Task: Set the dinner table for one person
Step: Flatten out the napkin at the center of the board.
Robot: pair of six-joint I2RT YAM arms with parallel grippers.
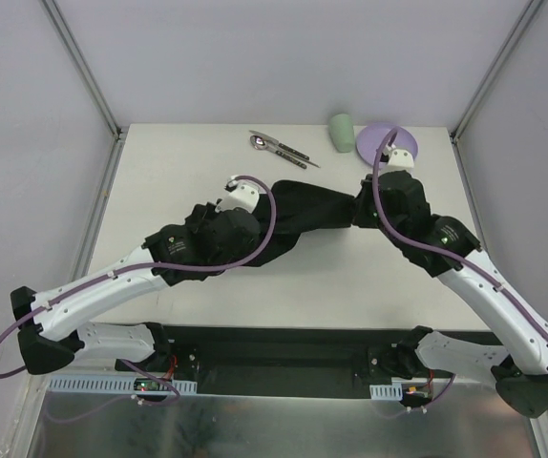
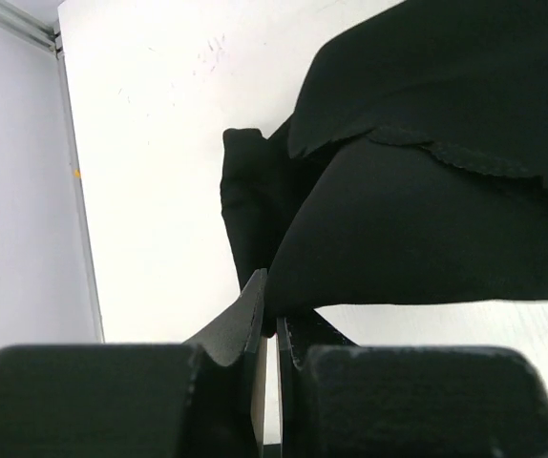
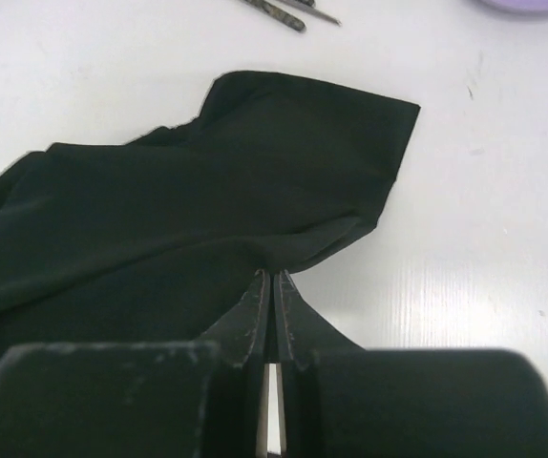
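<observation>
Left gripper (image 2: 272, 310), right gripper (image 3: 271, 286) pinching black cloth (image 1: 312, 215)

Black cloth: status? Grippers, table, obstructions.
Both shut on black cloth: left gripper, right gripper. Cloth bunched mid dinner table, not spread. Far edge: cutlery, green cup, purple plate, apart from it.

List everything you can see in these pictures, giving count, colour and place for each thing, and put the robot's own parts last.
dinner table: one, white, beneath everything.
cloth mat: one, black, crumpled mid-table.
cup: one, pale green, at far edge.
plate: one, purple, far right, beside cup.
cutlery: spoon plus at least one dark-handled piece, left of cup.
left gripper: one, black, shut on mat's left end.
right gripper: one, black, shut on mat's right end.
arms: two, white and black, based at near edge.
</observation>
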